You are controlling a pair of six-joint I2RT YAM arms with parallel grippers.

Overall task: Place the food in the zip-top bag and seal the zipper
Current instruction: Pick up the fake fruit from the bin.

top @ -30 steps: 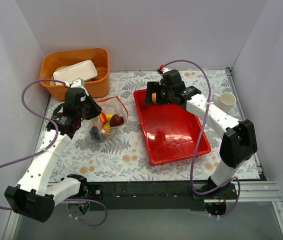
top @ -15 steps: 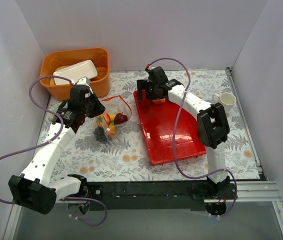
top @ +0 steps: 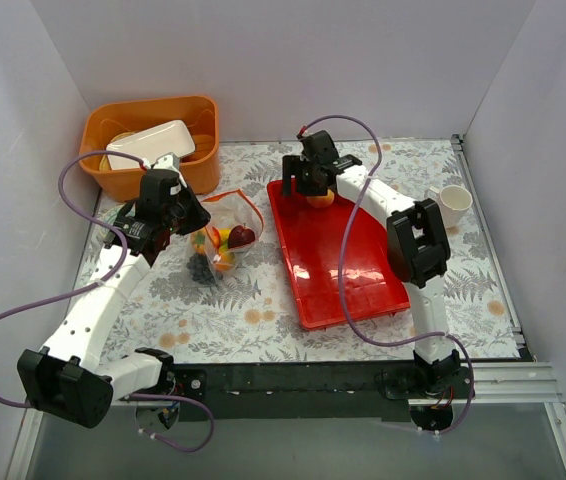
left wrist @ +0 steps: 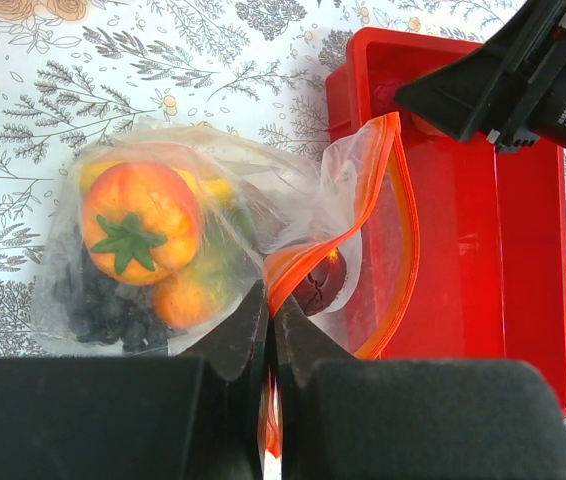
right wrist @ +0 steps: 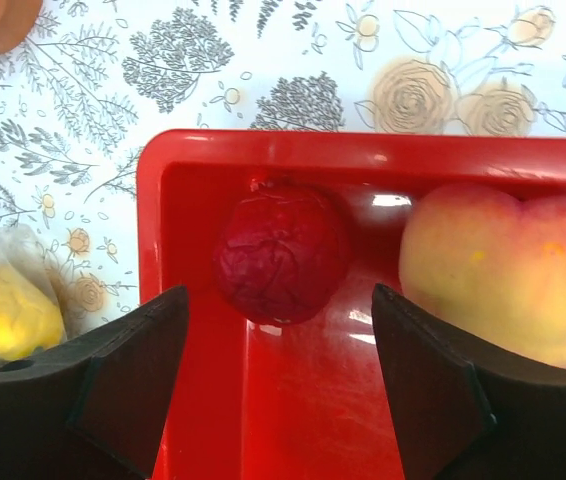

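Observation:
The clear zip-top bag (top: pixel 225 228) lies left of the red tray (top: pixel 353 270) with several toy fruits inside. In the left wrist view the bag (left wrist: pixel 63 265) holds an orange fruit with a green stem (left wrist: pixel 138 220), dark grapes (left wrist: pixel 108 312) and a dark red ball (left wrist: pixel 318 285). My left gripper (left wrist: pixel 268 300) is shut on the orange-red zipper (left wrist: pixel 405 200) at the bag's mouth. My right gripper (right wrist: pixel 278 370) is open over the tray's far left corner (right wrist: pixel 363 150), just short of a dark red ball (right wrist: pixel 283 250), with a peach-orange ball (right wrist: pixel 503 270) to its right.
An orange bin (top: pixel 195 170) holding a white dish (top: pixel 148 143) stands at the back left. A white cup (top: pixel 455 203) stands at the right of the tray. The right arm's black body (left wrist: pixel 523 70) hangs over the tray's far end.
My right gripper has swung left along the tray's far end to its left corner. My left gripper keeps its hold on the bag's mouth, almost still.

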